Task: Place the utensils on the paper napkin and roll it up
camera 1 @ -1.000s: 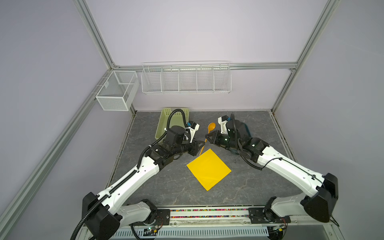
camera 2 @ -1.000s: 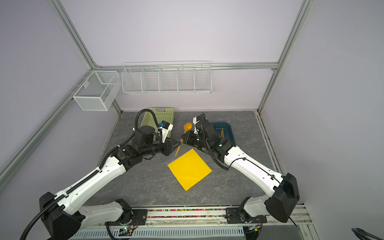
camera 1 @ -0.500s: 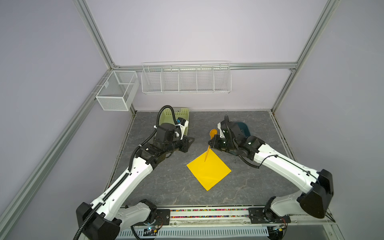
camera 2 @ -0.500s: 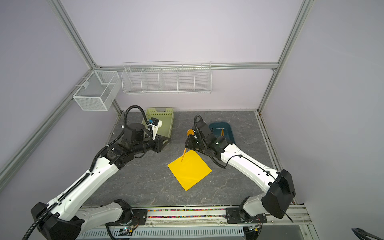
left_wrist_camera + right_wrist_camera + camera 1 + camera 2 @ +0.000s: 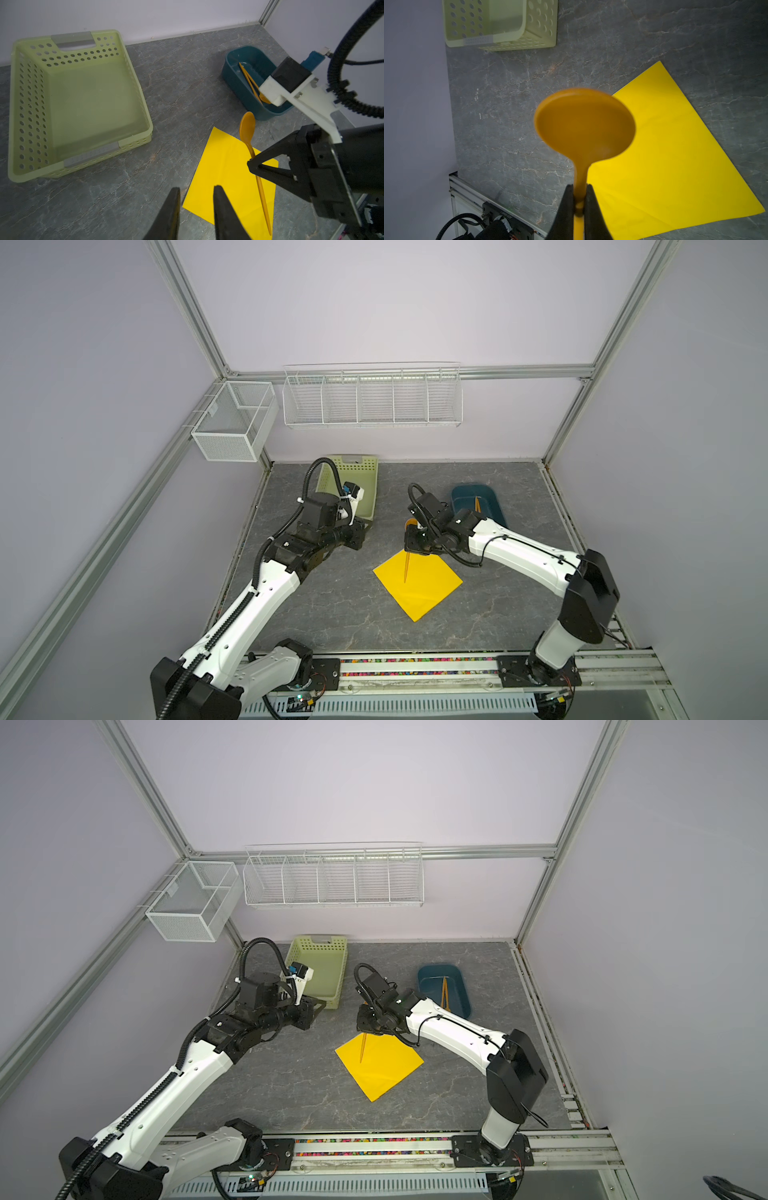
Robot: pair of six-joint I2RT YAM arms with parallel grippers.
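The yellow paper napkin [image 5: 428,589] [image 5: 384,1071] lies flat on the grey table. My right gripper [image 5: 415,545] [image 5: 579,189] is shut on the neck of an orange spoon [image 5: 583,124] [image 5: 247,128] above the napkin's far corner. The spoon's bowl is up and its thin handle [image 5: 406,568] [image 5: 362,1048] slants down over the sheet; I cannot tell whether the tip touches. Two more orange utensils [image 5: 477,502] [image 5: 251,83] lie in the blue tub [image 5: 498,510]. My left gripper [image 5: 361,531] [image 5: 195,190] is open and empty, left of the napkin.
A green perforated basket [image 5: 365,489] [image 5: 133,83] stands empty at the back left, right behind my left gripper. The blue tub [image 5: 463,986] sits at the back right behind my right arm. White wire baskets [image 5: 374,398] hang on the back wall.
The two grippers were close together at the spoon; my left gripper has drawn back to the left. My right gripper has carried the spoon forward over the napkin's far corner.
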